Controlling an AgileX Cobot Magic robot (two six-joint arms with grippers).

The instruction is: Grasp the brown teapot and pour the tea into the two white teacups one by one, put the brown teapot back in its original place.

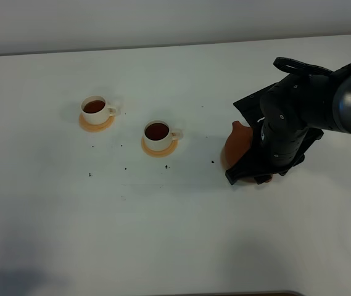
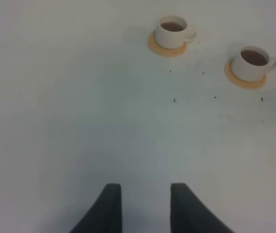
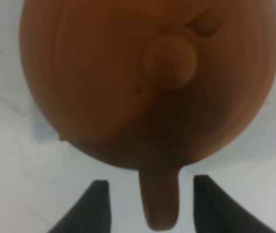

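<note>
Overhead, the right gripper [image 1: 249, 176] hangs over the brown teapot [image 1: 237, 143] at the right of the white tabletop [image 1: 163, 234]; two white teacups [image 1: 95, 110] [image 1: 158, 134], both holding dark tea, sit on orange coasters [image 1: 96, 123] to the left. From the left wrist, the left gripper [image 2: 141, 208] hovers above bare tabletop, jaws apart. From the right wrist, jaws stand open either side of the teapot's handle [image 3: 160, 204] (not touching it), knobbed lid [image 3: 169, 62] beyond.

The teapot [image 3: 128, 82] looks like matte, smooth clay, the teacups [image 2: 172, 32] glossy ceramic (glazed, I think), and the table [image 1: 163, 234] smooth matte white.
</note>
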